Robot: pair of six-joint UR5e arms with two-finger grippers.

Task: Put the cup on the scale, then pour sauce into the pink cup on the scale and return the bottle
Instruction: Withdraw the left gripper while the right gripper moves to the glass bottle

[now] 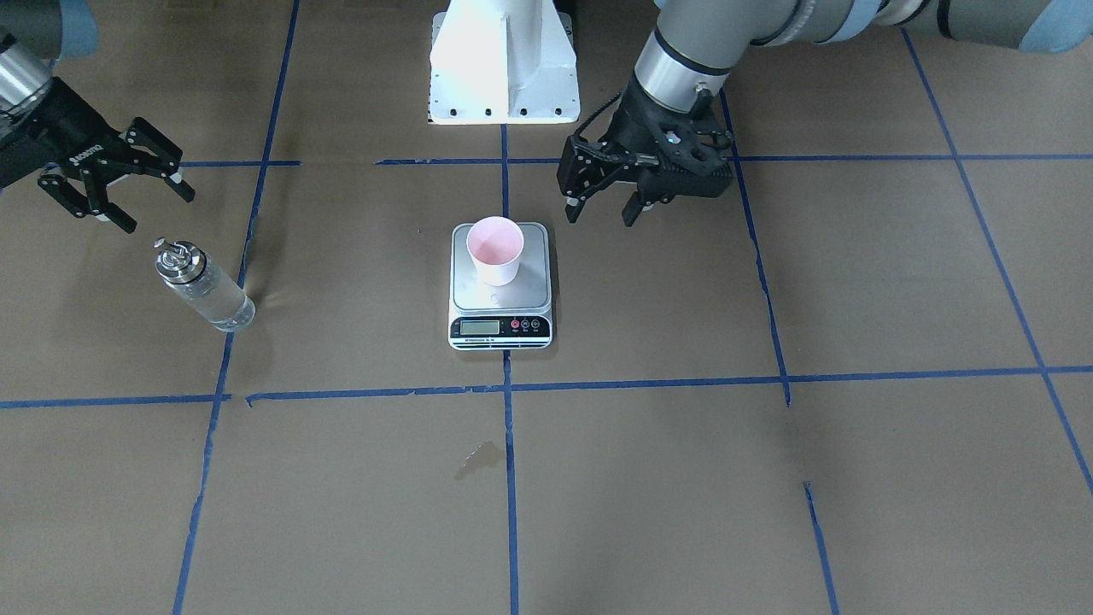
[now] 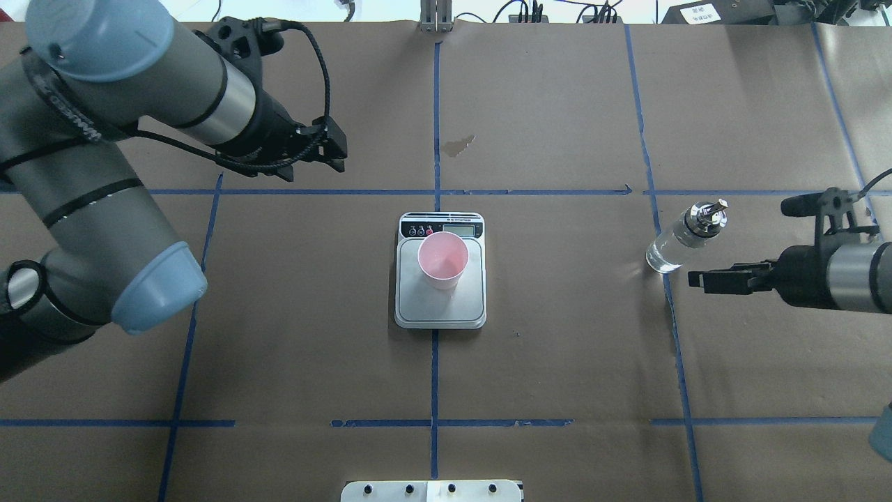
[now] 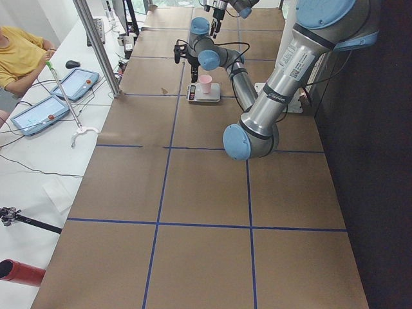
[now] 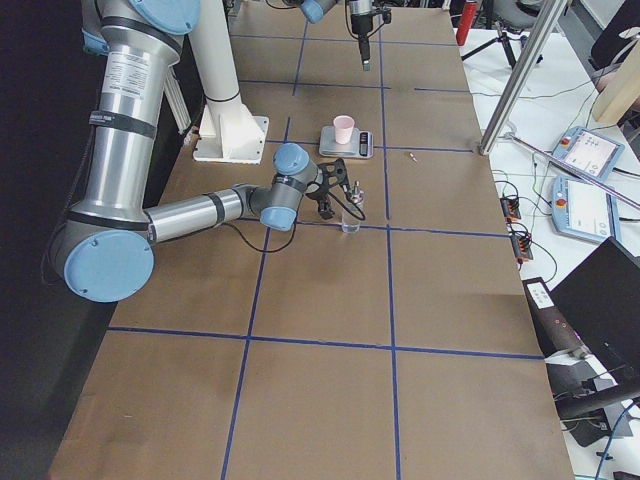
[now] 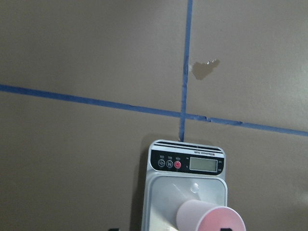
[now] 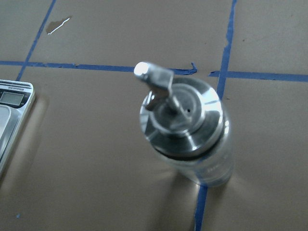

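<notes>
Cup [image 1: 495,249] sitting on scale [image 1: 531,292], awaiting pour; left gripper [image 1: 602,213] hanging wide, empty, nearby; right gripper [image 1: 155,207] gaping beside bottle [image 1: 209,292], likely aligning for grasp.

Brown paper [image 1: 854,282] is spread out wide. Blue tape [image 1: 640,382] makes big squares on it. A small dark stain [image 1: 480,457] sits just beside one tape line. Off to the side, a person in a yellow shirt [image 3: 19,51] sits near two tablets [image 3: 38,114]. A metal pole [image 3: 96,45] stands at the paper's edge
</notes>
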